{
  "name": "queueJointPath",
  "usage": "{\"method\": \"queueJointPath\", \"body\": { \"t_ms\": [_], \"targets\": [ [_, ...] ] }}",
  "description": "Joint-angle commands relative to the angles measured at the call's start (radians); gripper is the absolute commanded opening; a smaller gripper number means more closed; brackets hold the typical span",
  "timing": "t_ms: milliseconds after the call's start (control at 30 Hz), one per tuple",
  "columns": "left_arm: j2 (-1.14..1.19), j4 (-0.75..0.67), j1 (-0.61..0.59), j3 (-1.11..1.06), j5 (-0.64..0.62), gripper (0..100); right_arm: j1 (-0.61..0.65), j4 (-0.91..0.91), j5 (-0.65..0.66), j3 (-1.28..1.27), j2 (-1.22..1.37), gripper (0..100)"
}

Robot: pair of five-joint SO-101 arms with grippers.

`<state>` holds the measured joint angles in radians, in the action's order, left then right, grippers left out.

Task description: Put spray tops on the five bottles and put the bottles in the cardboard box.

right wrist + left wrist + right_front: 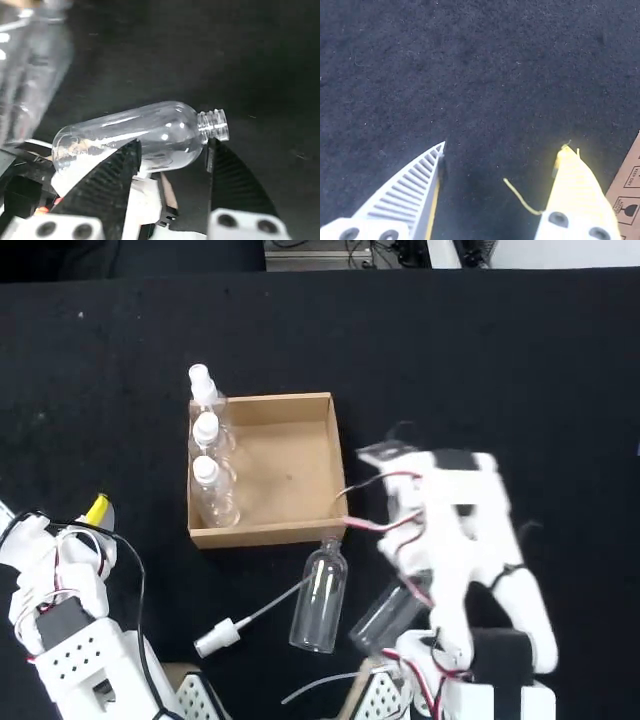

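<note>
Three clear bottles (213,465) with white spray tops stand along the left wall of the cardboard box (290,530). An uncapped bottle (320,595) lies in front of the box, neck toward it, with a loose spray top (220,637) and its tube beside it. A second uncapped bottle (385,615) lies under the right arm (450,530). My right gripper (172,145) is half open, its fingers on either side of that bottle's (145,135) shoulder. My left gripper (505,145) is open over bare cloth at the lower left (95,515).
Black cloth covers the table. A corner of the cardboard box (626,190) lies just beside the left gripper. A thin white tube (310,685) lies near the arm bases at the front edge. The other uncapped bottle (25,65) lies close to the right gripper.
</note>
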<state>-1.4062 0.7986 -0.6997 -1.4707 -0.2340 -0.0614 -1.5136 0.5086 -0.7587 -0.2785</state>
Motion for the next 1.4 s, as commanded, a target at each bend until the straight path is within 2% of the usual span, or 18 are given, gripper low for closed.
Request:
{"method": "queueJointPath", "body": {
  "t_ms": [0, 133, 233, 300, 433, 533, 633, 900, 1033, 1200, 1367],
  "targets": [
    [-0.002, -0.023, -0.010, 0.012, 0.002, 31, -0.232, 0.002, 0.120, 0.090, -0.005, 18.8],
    [-0.002, -0.023, -0.012, 0.012, 0.002, 31, -0.387, -0.002, 0.236, 0.143, -0.005, 18.8],
    [-0.002, -0.023, -0.010, 0.012, 0.002, 31, -0.445, -0.034, 0.354, 0.196, -0.005, 18.8],
    [-0.002, -0.023, -0.008, 0.012, 0.002, 31, -0.445, -0.094, 0.476, 0.234, -0.005, 18.9],
    [-0.002, -0.023, -0.007, 0.012, 0.002, 31, -0.374, -0.250, 0.865, 0.298, -0.007, 27.1],
    [-0.002, -0.023, -0.007, 0.012, 0.002, 31, -0.330, -0.242, 1.120, 0.291, -0.038, 37.5],
    [-0.002, -0.023, -0.012, 0.012, 0.002, 31, -0.275, -0.245, 1.293, 0.252, -0.113, 39.9],
    [-0.002, -0.084, -0.012, -0.018, 0.002, 31, -0.061, -0.215, 1.390, -0.096, -0.519, 39.9],
    [-0.002, -0.098, -0.013, -0.024, 0.002, 31, -0.035, -0.149, 1.389, -0.216, -0.693, 39.8],
    [-0.002, -0.098, -0.013, -0.024, 0.002, 31, -0.034, -0.127, 1.395, -0.278, -0.700, 33.6],
    [-0.002, -0.098, -0.013, -0.024, 0.002, 31, -0.034, -0.038, 1.392, -0.329, -0.599, 33.9]
  ]
}}
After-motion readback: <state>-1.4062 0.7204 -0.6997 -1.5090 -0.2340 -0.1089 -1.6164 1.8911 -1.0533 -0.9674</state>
